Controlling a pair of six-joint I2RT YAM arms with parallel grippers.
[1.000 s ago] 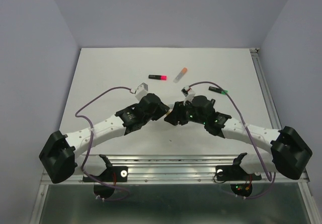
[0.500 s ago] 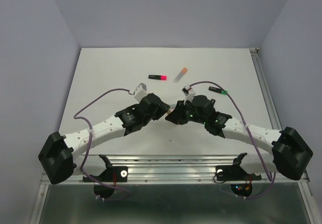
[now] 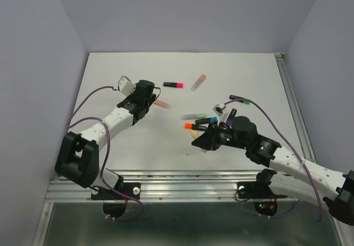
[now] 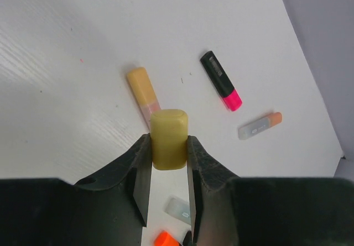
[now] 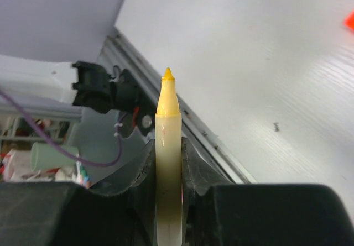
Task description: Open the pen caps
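My left gripper (image 3: 149, 95) (image 4: 169, 142) is shut on a stubby yellow pen cap (image 4: 169, 138), held above the table near a peach-capped pen (image 4: 142, 88) (image 3: 162, 103). My right gripper (image 3: 201, 141) (image 5: 168, 146) is shut on a pale pen barrel (image 5: 168, 163) with a bare yellow tip (image 5: 167, 94), pointing away from the table's near edge. The cap is off this barrel. A black pen with a pink cap (image 3: 173, 84) (image 4: 222, 80) and a translucent pen with an orange cap (image 3: 198, 82) (image 4: 260, 125) lie at the back.
Between the arms lie a pale pen with a green cap (image 3: 196, 116), an orange-capped pen (image 3: 190, 126) and a black one beside it. A black pen with a green end (image 3: 239, 99) lies at the right. A metal rail (image 3: 182, 175) runs along the near edge.
The two grippers were together at mid-table. They have pulled apart: the left went back-left with the yellow cap, the right came near-right with the barrel. Pens under them now show.
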